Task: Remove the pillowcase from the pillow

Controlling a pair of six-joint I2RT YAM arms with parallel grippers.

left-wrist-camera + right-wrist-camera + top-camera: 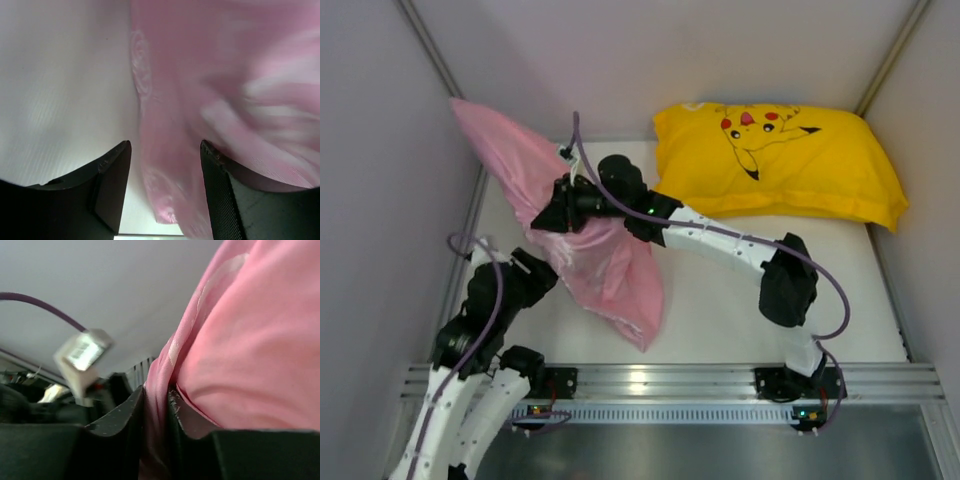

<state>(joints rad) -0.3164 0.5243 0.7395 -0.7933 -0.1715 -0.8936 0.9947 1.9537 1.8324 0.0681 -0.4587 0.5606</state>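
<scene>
The pink pillowcase point(595, 255) lies bunched and lifted at the left of the table, one end raised against the left wall. No white pillow with yellow trim shows; I cannot tell how much of it, if any, is inside. My right gripper point(550, 210) reaches across and is shut on a fold of the pillowcase point(250, 340); the fabric is pinched between its jaws point(156, 395). My left gripper point(542, 268) is at the pillowcase's near left edge. It is open point(165, 146), with pink fabric point(225, 75) hanging between and beyond its jaws.
A yellow cartoon-print pillow point(790, 165) lies at the back right of the white table point(740, 320). Grey walls close in the left, back and right. A metal rail point(670, 380) runs along the near edge by the arm bases.
</scene>
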